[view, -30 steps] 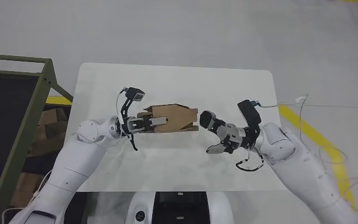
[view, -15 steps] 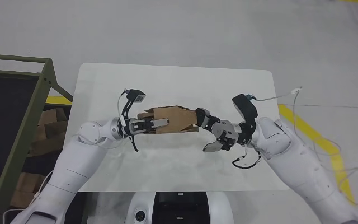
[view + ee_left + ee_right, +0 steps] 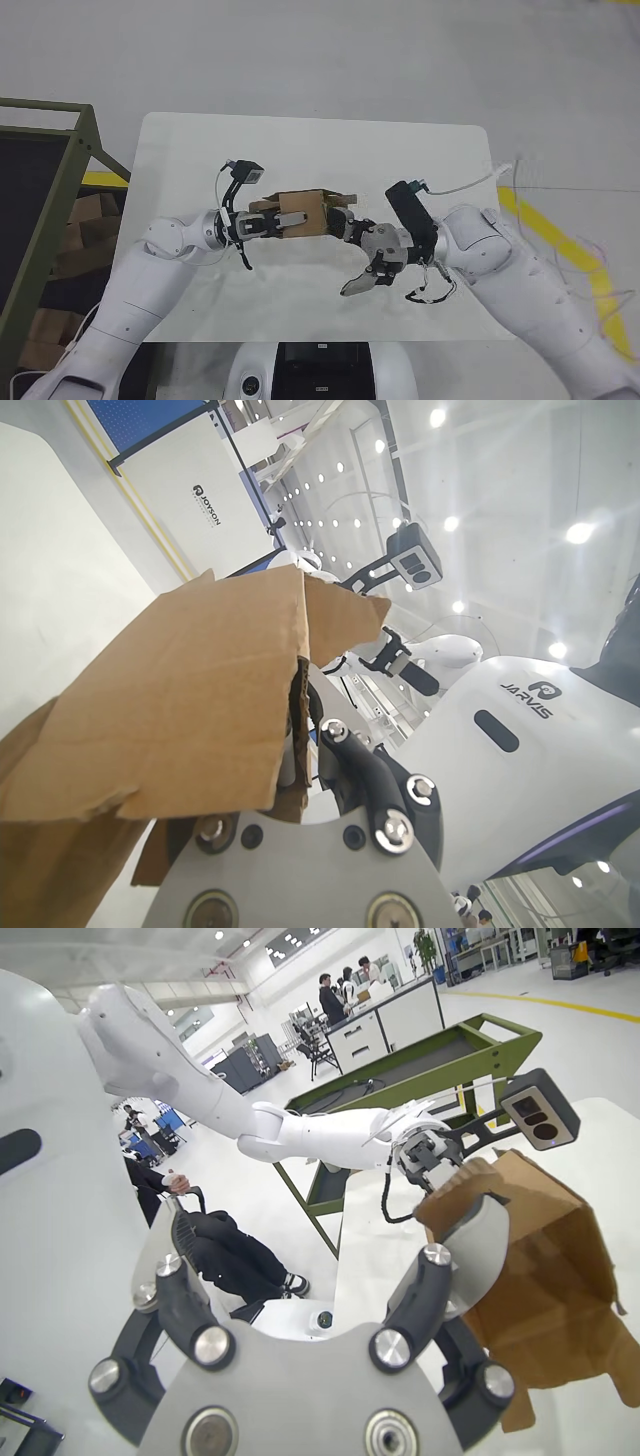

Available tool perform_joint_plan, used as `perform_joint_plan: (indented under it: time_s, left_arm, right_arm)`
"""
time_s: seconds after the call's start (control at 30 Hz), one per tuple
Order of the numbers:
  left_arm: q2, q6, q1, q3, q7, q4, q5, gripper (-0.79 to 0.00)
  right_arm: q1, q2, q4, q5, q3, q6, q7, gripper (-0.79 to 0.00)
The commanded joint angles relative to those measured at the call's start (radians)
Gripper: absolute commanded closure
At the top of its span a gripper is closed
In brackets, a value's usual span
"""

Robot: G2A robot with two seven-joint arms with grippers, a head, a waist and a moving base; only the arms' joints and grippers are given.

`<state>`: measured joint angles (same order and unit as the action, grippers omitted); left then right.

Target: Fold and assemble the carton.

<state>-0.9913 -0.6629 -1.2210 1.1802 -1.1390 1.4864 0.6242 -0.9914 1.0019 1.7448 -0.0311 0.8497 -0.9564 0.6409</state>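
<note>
Carton [image 3: 303, 211] sits in left gripper [image 3: 283, 221] over table [image 3: 300, 145], green rack [image 3: 40, 104] alongside.

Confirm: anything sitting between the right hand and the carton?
Nothing visible. The open right hand is at the carton, one finger against its open end; the left hand grips the opposite end.

Logo w/ dark lettering [image 3: 206, 506], on white wall panel [image 3: 165, 475] (bkgd, sideways)

A white, round-cornered table [image 3: 200, 150] has a brown, partly opened carton [image 3: 300, 212] near the table's middle, contact with it unclear.
</note>
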Motion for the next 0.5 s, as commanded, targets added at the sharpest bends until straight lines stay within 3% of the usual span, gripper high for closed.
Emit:
perform_joint_plan:
  time_s: [0.0, 0.47]
  left_arm:
    - [-0.001, 0.000, 0.001, -0.001, 0.000, -0.001, 0.000, 0.000]
    - [-0.007, -0.003, 0.003, -0.008, -0.014, -0.001, 0.003, 0.000]
  right_arm:
    - [0.013, 0.008, 0.007, -0.033, -0.011, 0.021, -0.012, -0.785]
    - [0.035, 0.053, 0.052, -0.321, -0.049, 0.168, -0.148, -0.785]
